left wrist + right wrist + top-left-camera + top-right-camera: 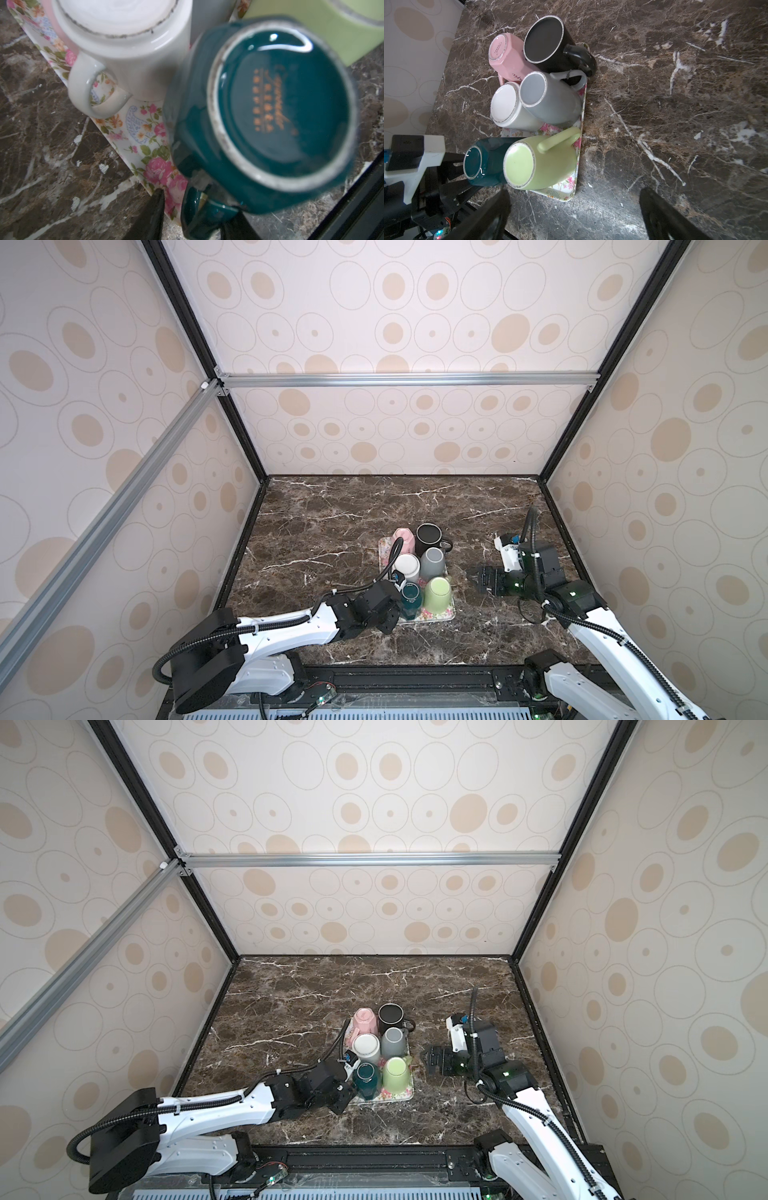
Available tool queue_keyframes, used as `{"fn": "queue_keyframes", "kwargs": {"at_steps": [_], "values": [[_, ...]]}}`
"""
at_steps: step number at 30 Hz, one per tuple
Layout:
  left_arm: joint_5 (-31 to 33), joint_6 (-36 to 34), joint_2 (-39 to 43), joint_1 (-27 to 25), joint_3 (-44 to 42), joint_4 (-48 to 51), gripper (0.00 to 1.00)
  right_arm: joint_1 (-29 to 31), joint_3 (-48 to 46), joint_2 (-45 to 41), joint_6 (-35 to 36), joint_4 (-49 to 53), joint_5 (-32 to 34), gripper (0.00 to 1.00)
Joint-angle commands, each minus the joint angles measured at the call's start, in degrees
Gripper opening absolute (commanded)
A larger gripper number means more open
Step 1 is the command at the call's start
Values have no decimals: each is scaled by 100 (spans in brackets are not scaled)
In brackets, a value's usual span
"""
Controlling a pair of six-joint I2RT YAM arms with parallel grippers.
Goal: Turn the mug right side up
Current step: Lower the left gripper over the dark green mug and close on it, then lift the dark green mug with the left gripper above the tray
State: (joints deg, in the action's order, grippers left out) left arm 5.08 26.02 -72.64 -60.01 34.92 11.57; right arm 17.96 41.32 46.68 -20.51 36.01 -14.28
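Note:
A dark teal mug (280,108) stands upside down, base up, on the near left corner of a floral tray (135,124); it also shows in both top views (411,598) (366,1078). My left gripper (195,216) is low beside it, jaws on either side of the mug's handle (197,212). One finger (153,207) is still a gap away from the handle, so the gripper is open around it. My right gripper (575,209) hovers wide open and empty over the marble to the right of the tray (484,578).
Other mugs crowd the tray: white (406,566), grey (433,563), light green (437,594) and pink (404,540) stand base up, and a black one (429,534) is at the back. The white mug's handle (91,91) points toward my left gripper. Walls enclose the marble table.

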Motion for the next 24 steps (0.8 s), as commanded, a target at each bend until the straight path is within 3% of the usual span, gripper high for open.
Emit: {"fn": "queue_keyframes", "kwargs": {"at_steps": [1,6,10,16,24], "values": [[182,-62,-71,-89,378,27,42,26,-54,-3,47,39,67,100],[203,-63,-151,-116,471,68,41,24,-89,-11,47,38,72,100],[226,-37,-255,-127,544,124,32,29,-126,-43,30,37,58,100],[294,23,-468,-152,621,211,29,24,-165,-53,20,22,31,100],[421,207,-404,-172,701,275,7,24,-227,-140,-10,16,-4,100]]}}
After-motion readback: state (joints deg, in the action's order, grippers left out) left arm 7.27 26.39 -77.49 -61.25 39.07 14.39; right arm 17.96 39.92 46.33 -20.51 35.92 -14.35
